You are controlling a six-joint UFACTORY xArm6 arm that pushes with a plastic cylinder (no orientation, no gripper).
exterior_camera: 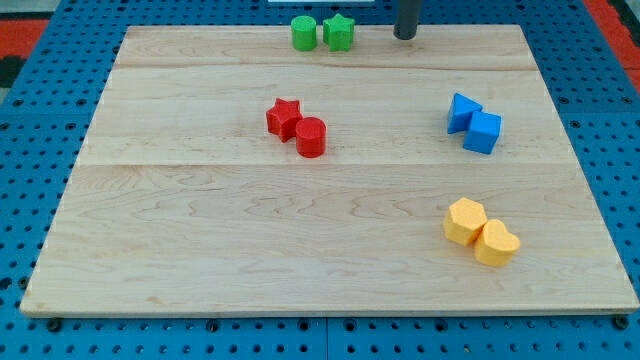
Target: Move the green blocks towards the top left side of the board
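Rod [406, 15] cut off above, tip [405, 37] right of green blocks [322, 32].

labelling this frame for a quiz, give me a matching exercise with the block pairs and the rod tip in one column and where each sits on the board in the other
Column 1:
1. green blocks
2. red blocks
3. blue blocks
4. yellow blocks
5. my tip

Column 2:
A. lower part of the view's right
B. near the middle, a little toward the view's left
C. top edge, just to the view's right of the green pair, not touching it
D. top edge, near the centre
E. view's right, upper half

Pairs: 1-D, 2-B, 3-E, 4-A, 5-C
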